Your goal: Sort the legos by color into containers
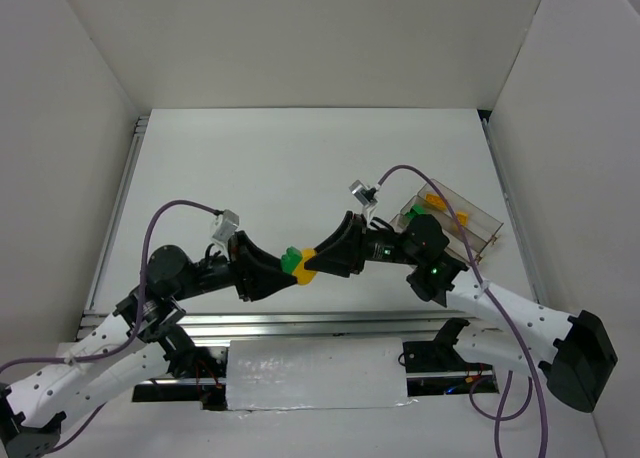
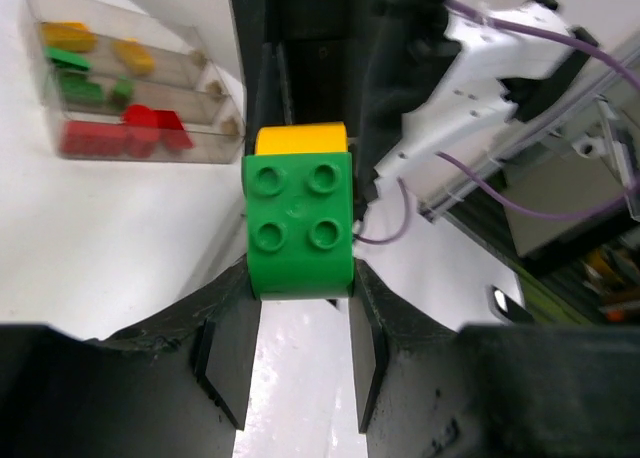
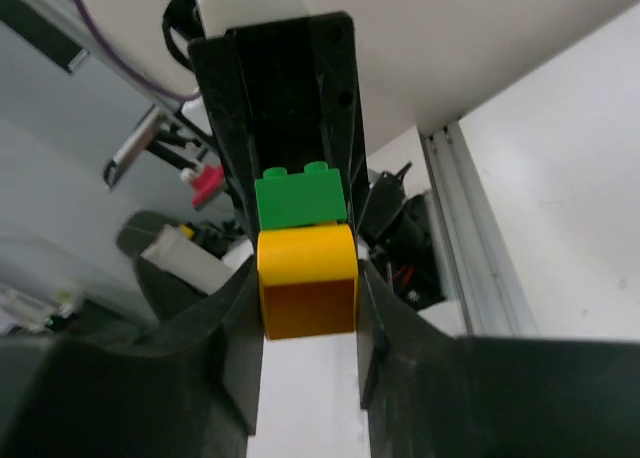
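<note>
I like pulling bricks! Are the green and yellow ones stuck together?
Stuck together: the green brick in the left pincer sits flush against the yellow brick in the right pincer, no gap.

End effectors [image 1: 284, 267] [image 1: 316, 263] tip-to-tip, both clamped.

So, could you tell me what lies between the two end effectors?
A green brick against a yellow brick, clearest in the top view.

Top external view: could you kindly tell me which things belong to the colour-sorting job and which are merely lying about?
Belong to the job:
green brick, held in the left gripper
yellow brick joined to it, held in the right gripper
clear tray
red bricks in it

Just there:
purple cable
foil-covered panel
metal rail
</note>
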